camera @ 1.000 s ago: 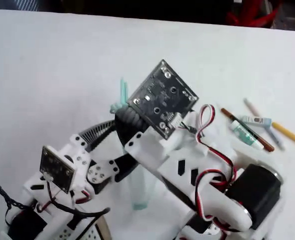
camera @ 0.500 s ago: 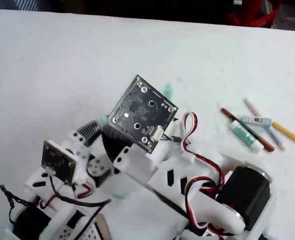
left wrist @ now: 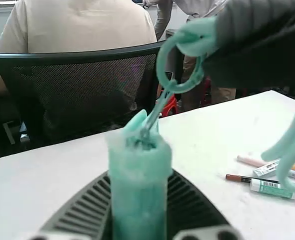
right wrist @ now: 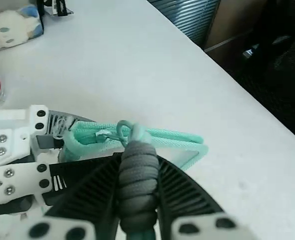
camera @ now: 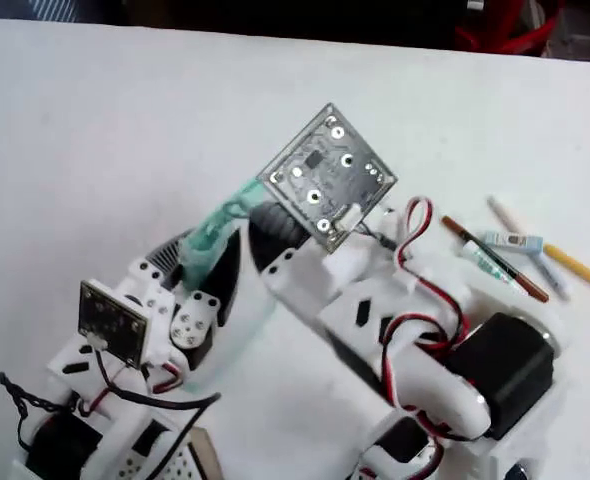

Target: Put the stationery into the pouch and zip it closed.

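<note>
Teal pouch (left wrist: 137,185) clamped at one end in the left claw (left wrist: 137,195). At the other end, grey pull cord (right wrist: 137,200) on the zip ring pinched tight in the right claw (right wrist: 136,165). Partly hidden from above by one camera board (camera: 327,175). Well apart from both claws, out past the right one, loose on the worktop (camera: 125,120): one brown pencil (camera: 495,260), one yellow pencil (camera: 580,270), one white-green tube (camera: 487,262), pale pens overlapping, number unclear.
</note>
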Motion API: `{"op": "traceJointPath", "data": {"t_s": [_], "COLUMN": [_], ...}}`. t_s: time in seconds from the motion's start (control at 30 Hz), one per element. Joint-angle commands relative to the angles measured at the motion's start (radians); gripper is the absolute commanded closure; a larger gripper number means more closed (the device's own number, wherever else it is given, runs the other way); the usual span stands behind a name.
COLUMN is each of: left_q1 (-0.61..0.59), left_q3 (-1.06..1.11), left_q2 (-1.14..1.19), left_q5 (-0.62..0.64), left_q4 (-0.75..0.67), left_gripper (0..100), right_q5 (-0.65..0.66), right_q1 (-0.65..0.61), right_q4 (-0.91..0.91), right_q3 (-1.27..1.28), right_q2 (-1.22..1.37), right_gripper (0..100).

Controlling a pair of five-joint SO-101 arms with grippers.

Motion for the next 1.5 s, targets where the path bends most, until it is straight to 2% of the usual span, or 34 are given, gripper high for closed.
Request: {"op": "traceJointPath", "data": {"t_s": [0.0,0.17,0.33,0.7,1.0,1.2,1.47], "left_q1": [-0.010,-0.018,-0.018,-0.019,-0.018,-0.012,-0.010], "left_q3": [0.020,0.044,0.051,0.089,0.087,0.081,0.081], "left_q2": [0.008,0.008,0.008,0.008,0.008,0.008,-0.101], "left_q5": [-0.002,-0.014,-0.110,-0.117,-0.120,-0.120,-0.121], "left_q4": [-0.025,-0.025,-0.015,-0.017,-0.017,-0.015,0.031], "left_gripper": [98,98,98,98,98,98,98], "right_q5": [0.064,0.112,0.135,0.198,0.196,0.196,0.160], "right_q1": [0.073,0.154,0.199,0.325,0.354,0.357,0.472], "right_q4": [-0.001,0.002,0.005,-0.004,-0.163,-0.257,-0.377], "right_q3": [-0.005,-0.005,-0.005,0.104,0.118,0.117,0.117], "right_q2": [0.019,0.142,0.246,0.255,0.275,0.381,0.490], "right_gripper": [98.0,98.0,98.0,98.0,98.0,98.0,98.0]}}
